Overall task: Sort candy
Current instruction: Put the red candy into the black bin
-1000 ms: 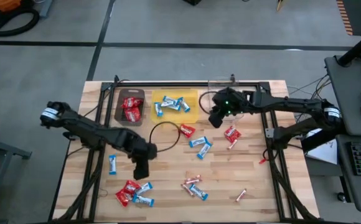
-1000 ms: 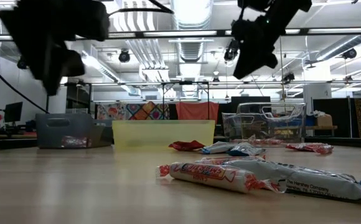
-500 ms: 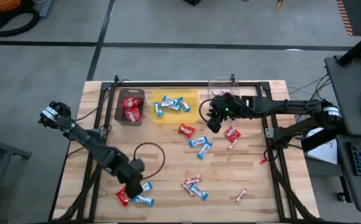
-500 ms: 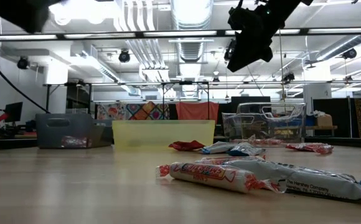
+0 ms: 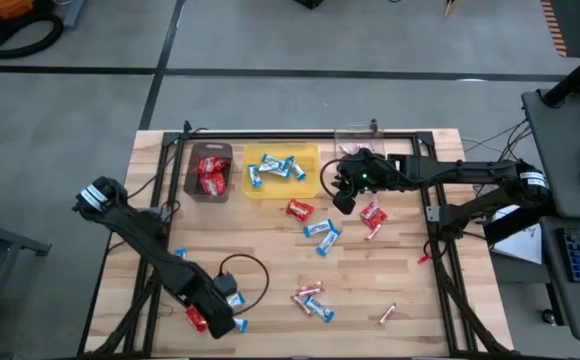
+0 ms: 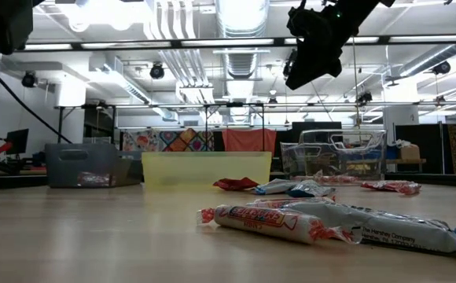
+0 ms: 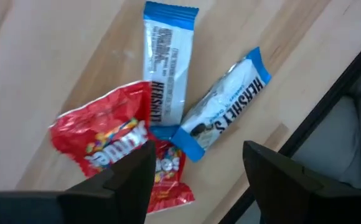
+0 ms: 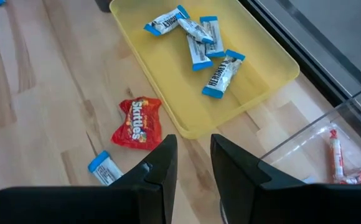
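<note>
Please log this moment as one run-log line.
left hand open over red packet and blue-and-white bars | right hand near yellow bin

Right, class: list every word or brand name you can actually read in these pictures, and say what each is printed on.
"HERSHEY'S": blue-and-white bar, left wrist view.
"HERSHEY'S": second blue-and-white bar, beside it.
"Skittles": red packet, right wrist view, on the table by the yellow bin.
"The Hershey Company": wrapper, low view.
Print on the candy stick is too blurred to read.

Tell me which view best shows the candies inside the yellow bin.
The right wrist view: the yellow bin lies open with five blue-and-white bars countable. The high view shows them small; the low view shows only the bin's wall; the left wrist view misses it.
</note>
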Robot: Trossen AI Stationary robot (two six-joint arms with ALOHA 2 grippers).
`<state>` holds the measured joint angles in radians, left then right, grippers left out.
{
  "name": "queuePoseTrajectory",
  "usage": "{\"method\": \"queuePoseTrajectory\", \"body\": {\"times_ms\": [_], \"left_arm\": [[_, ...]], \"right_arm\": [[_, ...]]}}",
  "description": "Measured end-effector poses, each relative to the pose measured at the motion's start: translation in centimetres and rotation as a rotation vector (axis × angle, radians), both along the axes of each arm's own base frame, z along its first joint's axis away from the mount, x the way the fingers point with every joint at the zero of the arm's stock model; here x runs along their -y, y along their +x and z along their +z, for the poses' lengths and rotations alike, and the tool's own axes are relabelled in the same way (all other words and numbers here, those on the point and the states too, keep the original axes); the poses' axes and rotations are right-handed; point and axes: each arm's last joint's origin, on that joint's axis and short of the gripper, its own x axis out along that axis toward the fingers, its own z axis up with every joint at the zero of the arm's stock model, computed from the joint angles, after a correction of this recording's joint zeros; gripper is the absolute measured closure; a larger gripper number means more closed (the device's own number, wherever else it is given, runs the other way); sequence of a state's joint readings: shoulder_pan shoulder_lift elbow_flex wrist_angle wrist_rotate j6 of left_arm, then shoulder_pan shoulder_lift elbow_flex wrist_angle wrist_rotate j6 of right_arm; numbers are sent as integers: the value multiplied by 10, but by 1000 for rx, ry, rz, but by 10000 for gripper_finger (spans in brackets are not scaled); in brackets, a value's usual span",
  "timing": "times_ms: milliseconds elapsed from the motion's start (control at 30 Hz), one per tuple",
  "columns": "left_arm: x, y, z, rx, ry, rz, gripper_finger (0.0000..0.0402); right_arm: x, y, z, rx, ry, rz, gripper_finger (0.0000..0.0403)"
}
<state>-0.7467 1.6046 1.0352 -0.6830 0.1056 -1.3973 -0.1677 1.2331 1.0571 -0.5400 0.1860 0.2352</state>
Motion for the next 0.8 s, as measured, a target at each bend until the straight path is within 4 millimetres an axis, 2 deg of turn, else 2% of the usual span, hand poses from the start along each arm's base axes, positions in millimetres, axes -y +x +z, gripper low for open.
{"method": "queuePoseTrajectory", "body": {"times_ms": [167,467,633,800], "left_arm": [[9,8,-7,-30,19,-7,185],[11,9,-24,-96,82,-15,193],[12,10,-30,-107,100,-37,226],[12,9,-31,-110,110,-60,284]], "right_arm": [[0,0,-2,-6,1,1,312],[0,-1,-7,-20,4,1,312],[0,-3,-11,-31,15,-8,312],[-1,-3,-14,-38,19,-12,312]]}}
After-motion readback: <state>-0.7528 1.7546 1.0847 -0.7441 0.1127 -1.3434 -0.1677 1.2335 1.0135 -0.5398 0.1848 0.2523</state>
